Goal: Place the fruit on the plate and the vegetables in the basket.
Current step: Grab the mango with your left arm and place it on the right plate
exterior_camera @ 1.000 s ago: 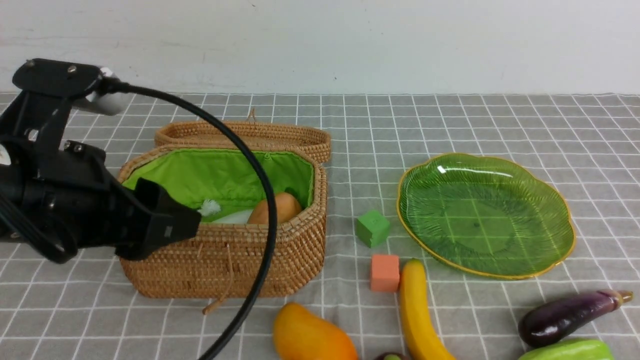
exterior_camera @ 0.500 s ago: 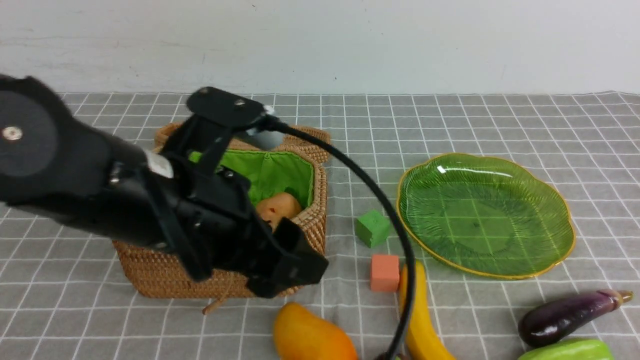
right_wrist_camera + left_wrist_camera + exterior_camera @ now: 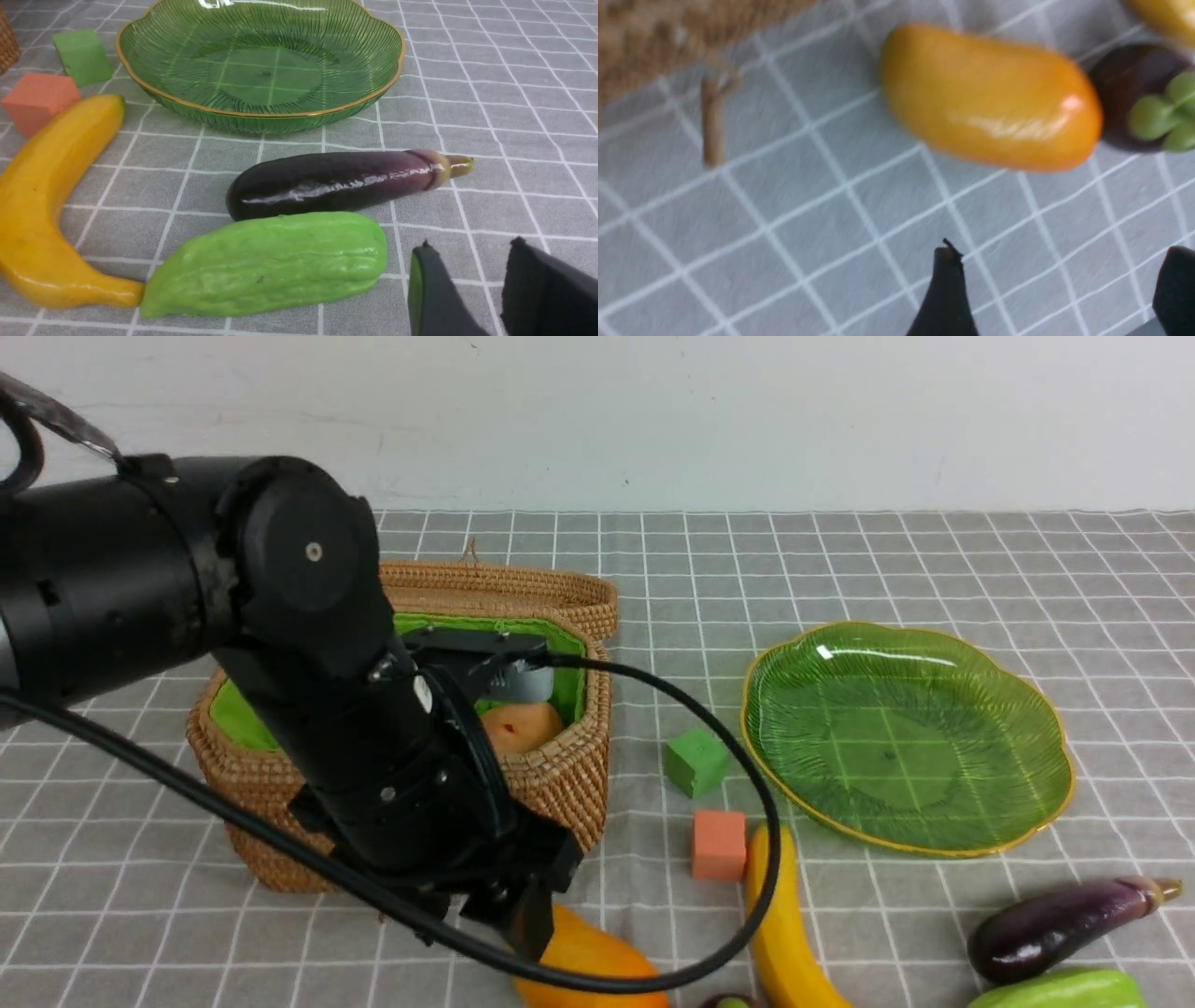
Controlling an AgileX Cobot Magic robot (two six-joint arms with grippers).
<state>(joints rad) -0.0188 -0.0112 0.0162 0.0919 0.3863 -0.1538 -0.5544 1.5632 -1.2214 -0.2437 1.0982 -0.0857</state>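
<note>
1. Front view: the left gripper (image 3: pixel 523 919), beside the basket (image 3: pixel 560 784) a second ago, now hangs over the mango (image 3: pixel 597 961).
2. Left wrist view: its jaws are spread and empty. The mango touches the mangosteen (image 3: pixel 1134 98) on the cloth (image 3: pixel 784 210).
3. Right wrist view: the right gripper (image 3: pixel 472 252) is parted, holding nothing. The eggplant (image 3: pixel 336 182), gourd (image 3: pixel 266 261) and banana (image 3: pixel 42 205) lie near the plate (image 3: pixel 261 114).

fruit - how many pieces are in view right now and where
3. The banana lies in front of the plate, by the orange cube. The mango lies in front of the basket, the mangosteen right beside it. The left arm could hide more.
</note>
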